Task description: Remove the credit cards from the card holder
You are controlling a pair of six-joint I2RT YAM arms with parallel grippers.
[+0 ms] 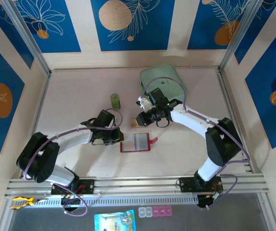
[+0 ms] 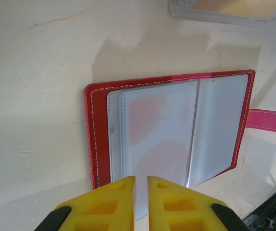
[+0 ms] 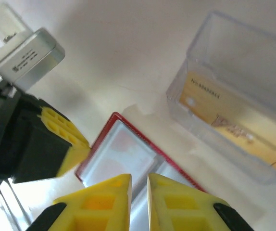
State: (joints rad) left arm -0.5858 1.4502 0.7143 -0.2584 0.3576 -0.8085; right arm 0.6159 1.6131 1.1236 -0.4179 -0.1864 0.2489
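**Overhead view.** The card holder (image 1: 137, 143) lies open and flat on the table (image 1: 75, 96), just below the centre of the frame. Its closure tab (image 1: 153, 140) points right. The left gripper (image 1: 116, 139) meets the holder's left edge. A mint-green pouch (image 1: 163, 79) lies toward the upper right of the table. A small green cylinder (image 1: 115, 100) stands left of centre. Both are well apart from the holder.

**Left wrist view.** The open holder occupies the middle of the frame, its red cover framing greyish clear sleeves (image 2: 162, 130) through which a reddish tint shows. The yellow fingers (image 2: 104, 207) at the bottom edge are drawn almost together. The lower edge of a sleeve leaf runs into the thin slit between them, but this gripper is not clamped on the holder.

**Right wrist view.** The right gripper (image 3: 139, 192) sits at the bottom edge with its fingers nearly closed, leaving a narrow slit. Nothing lies in that slit. The holder appears at lower centre, partly covered by these fingertips. At the left of the frame, a yellow fingertip of the left gripper touches the holder's left corner. A clear box (image 3: 253, 62) sits on the table at upper right, near the holder. A tan credit card (image 3: 219, 115) bearing a printed number lies flat inside the box.
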